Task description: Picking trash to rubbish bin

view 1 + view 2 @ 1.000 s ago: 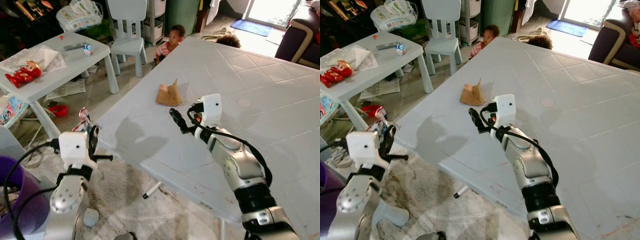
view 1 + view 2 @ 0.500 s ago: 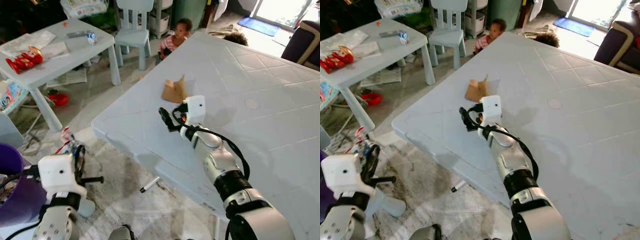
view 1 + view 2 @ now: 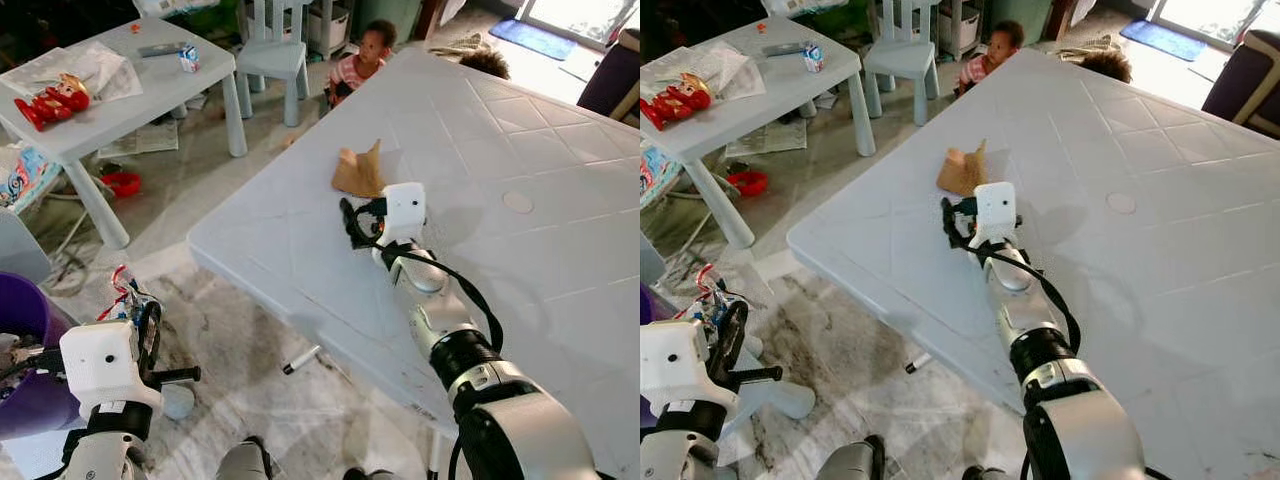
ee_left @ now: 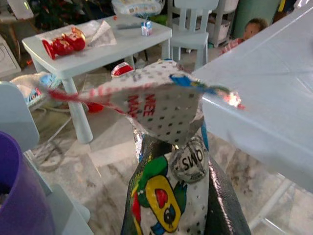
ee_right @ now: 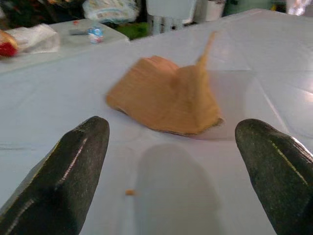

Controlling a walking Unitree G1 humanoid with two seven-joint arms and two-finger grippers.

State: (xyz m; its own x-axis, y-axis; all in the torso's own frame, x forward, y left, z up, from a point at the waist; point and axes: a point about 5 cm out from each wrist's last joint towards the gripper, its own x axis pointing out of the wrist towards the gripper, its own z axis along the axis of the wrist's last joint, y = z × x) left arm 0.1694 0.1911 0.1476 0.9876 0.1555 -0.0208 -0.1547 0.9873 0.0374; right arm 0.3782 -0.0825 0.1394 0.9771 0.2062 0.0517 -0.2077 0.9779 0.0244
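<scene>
A crumpled brown paper scrap (image 3: 360,172) lies on the big white table (image 3: 560,260) near its left edge. My right gripper (image 3: 352,222) hovers just short of it, open; in the right wrist view the scrap (image 5: 166,100) sits just past the two spread fingertips (image 5: 73,161). My left gripper (image 3: 145,325) hangs low over the floor beside the table, shut on a colourful snack wrapper (image 4: 161,107) printed with red letters and dots. The purple bin (image 3: 20,350) stands just left of that gripper.
A small white children's table (image 3: 150,85) with a red toy (image 3: 45,100) and papers stands at the far left, a small chair (image 3: 270,55) behind it. A child (image 3: 365,55) sits on the floor past the big table's corner. A leg of the big table shows below the table edge.
The camera has shifted. My right gripper has closed in on the brown scrap. The left gripper still holds the wrapper and now sits lower, near the purple bin.
</scene>
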